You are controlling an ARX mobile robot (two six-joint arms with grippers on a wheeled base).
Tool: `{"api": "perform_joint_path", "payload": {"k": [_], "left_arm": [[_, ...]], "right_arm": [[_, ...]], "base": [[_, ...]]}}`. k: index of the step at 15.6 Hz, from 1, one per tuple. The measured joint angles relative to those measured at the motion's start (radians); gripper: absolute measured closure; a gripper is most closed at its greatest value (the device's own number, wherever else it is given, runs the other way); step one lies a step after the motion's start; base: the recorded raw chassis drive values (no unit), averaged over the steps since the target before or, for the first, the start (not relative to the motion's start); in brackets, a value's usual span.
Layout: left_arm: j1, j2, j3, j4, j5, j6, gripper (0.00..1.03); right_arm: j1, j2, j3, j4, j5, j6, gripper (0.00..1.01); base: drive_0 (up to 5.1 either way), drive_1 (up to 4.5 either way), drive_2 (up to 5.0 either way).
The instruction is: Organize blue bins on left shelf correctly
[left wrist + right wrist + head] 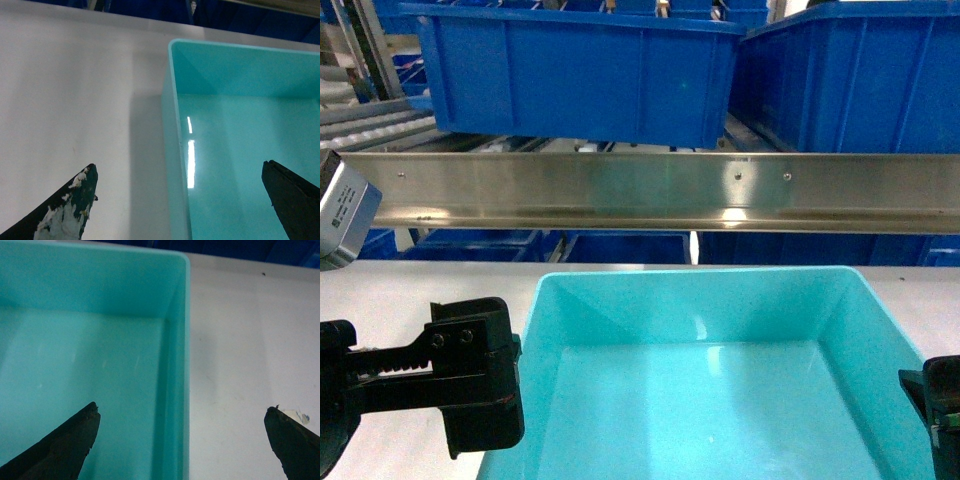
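Note:
A light turquoise blue bin point(710, 380) sits empty on the white table point(420, 290), in front of the left shelf's steel front rail point(650, 190). My left gripper point(480, 378) is at the bin's left wall. In the left wrist view it point(180, 186) is open, one finger point(75, 205) outside over the table and the other inside over the bin point(240, 150). My right gripper point(932, 400) is at the bin's right wall. It point(182, 426) is open too, straddling the rim of the bin point(85, 355). Neither gripper touches the walls.
Ribbed royal-blue bins point(580, 70) point(860, 80) stand on the shelf tier just above the rail. More dark blue bins point(620, 247) show below the rail behind the table. White rollers point(370, 125) run at the upper left. Table surface lies on both sides of the bin.

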Motion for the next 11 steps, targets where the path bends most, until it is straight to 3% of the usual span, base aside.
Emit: {"api": "perform_joint_path", "payload": {"k": [1,6,11], "left_arm": [[0.01,0.031,0.0,0.011,0.013,-0.021,0.05],[0.027,0.13,0.003,0.029,0.044,-0.032,0.05],[-0.034,0.237,0.077,-0.025,0.066,-0.118,0.05]], "right_arm": [[0.021,0.106,0.011,0.035,0.041,0.028,0.03],[0.048,0.194,0.05,0.049,0.052,0.064,0.03],[-0.013,0.262,0.085,0.088,0.023,0.053,0.03]], "base": [[0.0,0.0,0.0],[0.0,0.0,0.0],[0.0,0.0,0.0]]}}
